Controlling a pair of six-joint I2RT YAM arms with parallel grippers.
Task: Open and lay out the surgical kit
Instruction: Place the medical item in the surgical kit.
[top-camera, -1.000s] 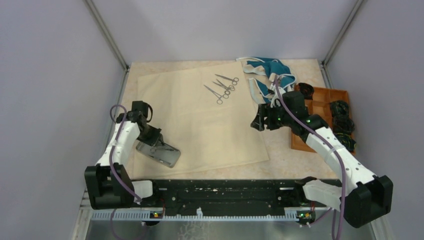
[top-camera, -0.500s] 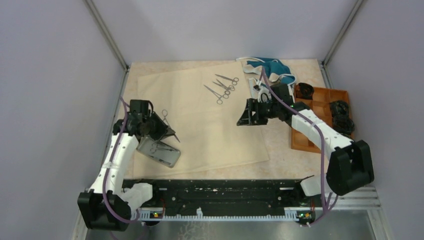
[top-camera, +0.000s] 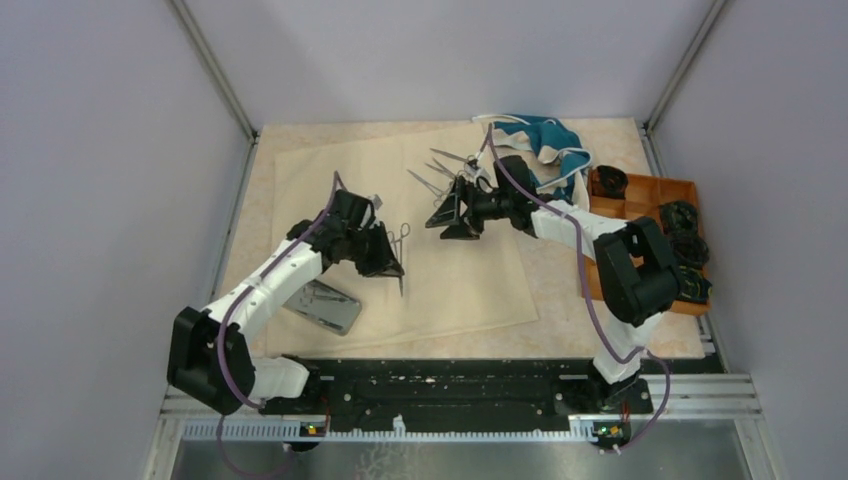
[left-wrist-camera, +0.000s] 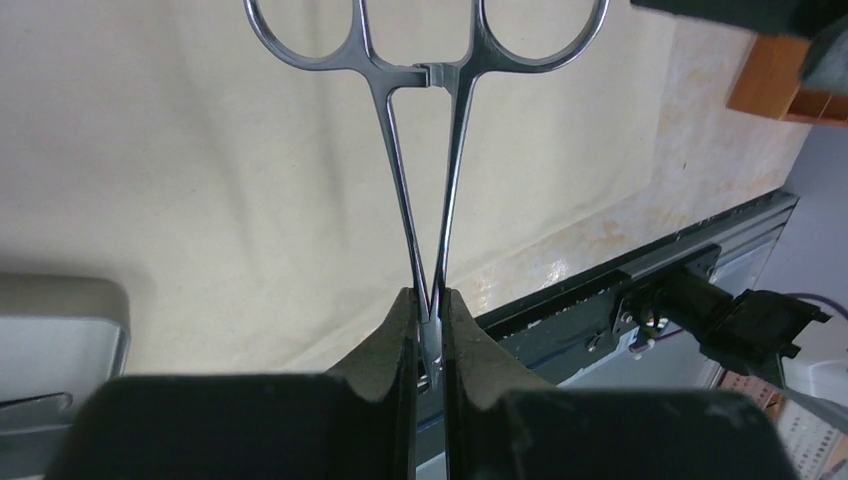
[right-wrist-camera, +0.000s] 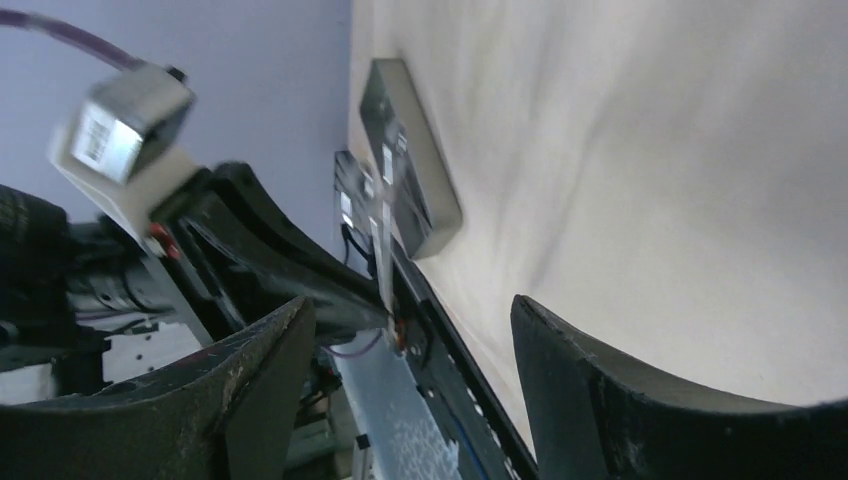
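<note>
The beige cloth wrap (top-camera: 470, 280) lies spread flat on the table. My left gripper (top-camera: 388, 256) (left-wrist-camera: 430, 300) hangs over its middle, shut on silver ring-handled forceps (left-wrist-camera: 425, 170) (top-camera: 401, 238) near the hinge, with the rings pointing away from the wrist. The small steel tray (top-camera: 322, 306) (right-wrist-camera: 412, 165) sits at the cloth's near left corner, behind that gripper. Other silver instruments (top-camera: 448, 160) lie side by side at the far middle of the cloth. My right gripper (top-camera: 450, 222) (right-wrist-camera: 410, 305) is open and empty, just in front of them and partly covering them.
Teal-and-white fabric (top-camera: 545, 140) is bunched at the far right. An orange-brown compartment tray (top-camera: 645, 205) holding dark items stands along the right edge. Grey walls close in the table on three sides. The black mounting rail (top-camera: 450, 385) runs along the near edge.
My left gripper lifted the forceps from the steel tray and carried them right, over the cloth's middle. My right gripper swung left over the cloth toward the laid-out instruments.
</note>
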